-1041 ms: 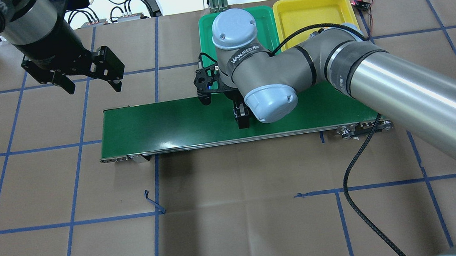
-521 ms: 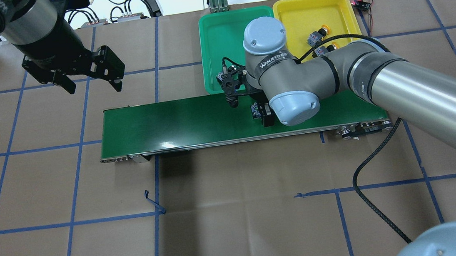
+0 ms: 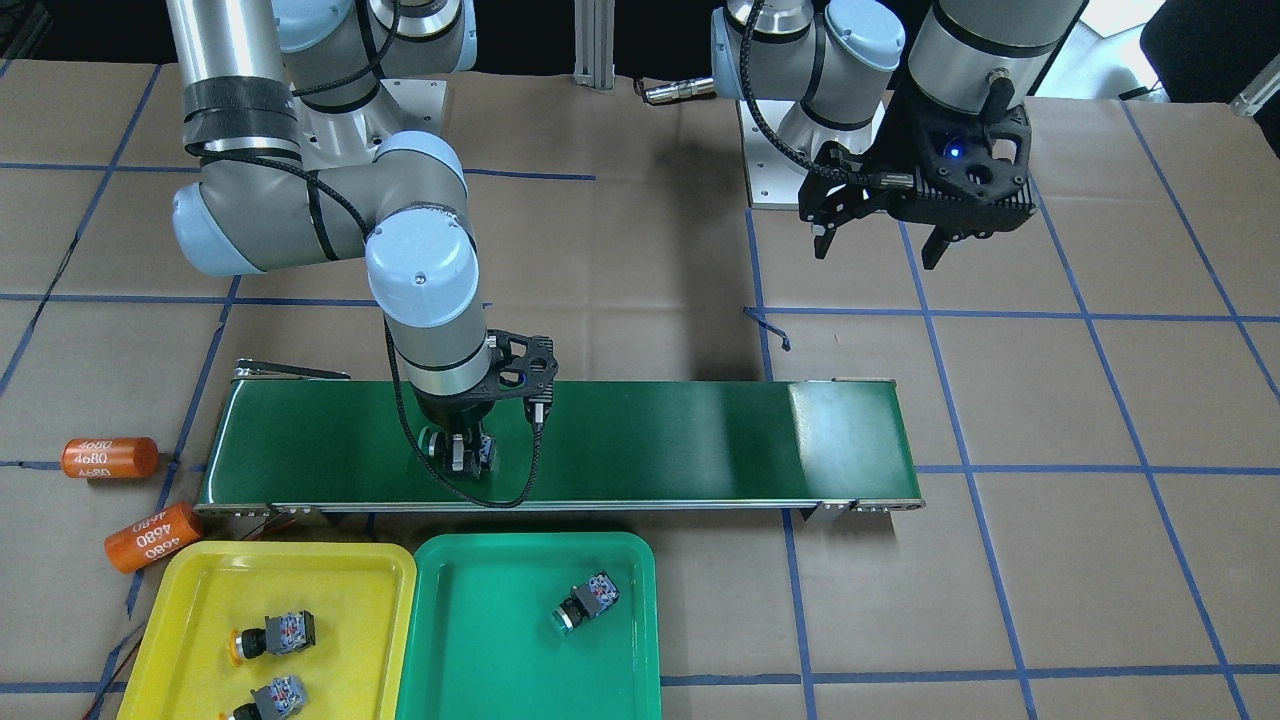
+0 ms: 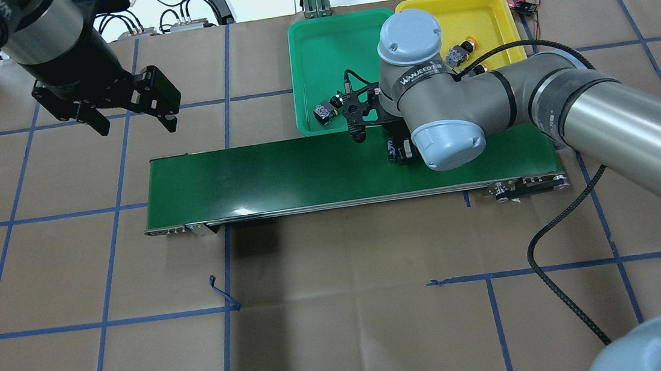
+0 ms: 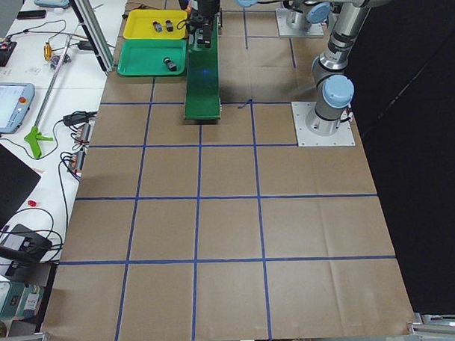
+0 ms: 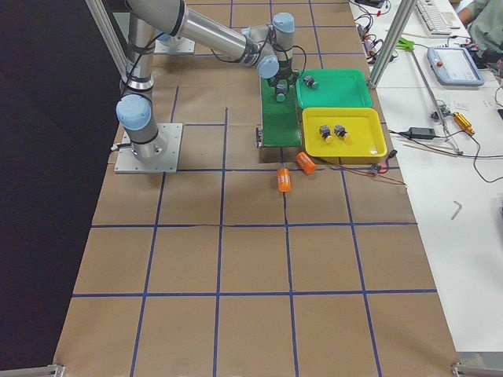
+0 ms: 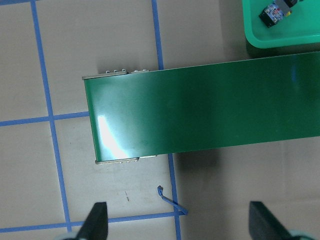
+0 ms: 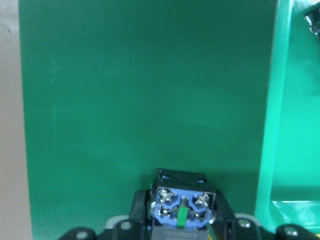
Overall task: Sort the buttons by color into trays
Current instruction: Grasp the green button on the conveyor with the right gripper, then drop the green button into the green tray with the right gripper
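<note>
The table (image 4: 344, 329) is covered in brown paper. A blocky button (image 8: 182, 207) is between the closing fingers of the right gripper (image 3: 457, 462) over the smooth green belt (image 4: 281, 172); the left gripper (image 4: 137, 130) is held wide beyond the belt's end.

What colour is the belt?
The belt is dark green; the front-facing view shows it best.

Bright, even light from above fills every view. A white glare patch lies on the conveyor belt (image 4: 305, 170) near its end on the robot's left. A soft dark shadow spreads over the table (image 4: 350, 329) along the belt's robot-side edge. In the left wrist view, the fingers (image 7: 97, 220) below the belt are blurred.
</note>
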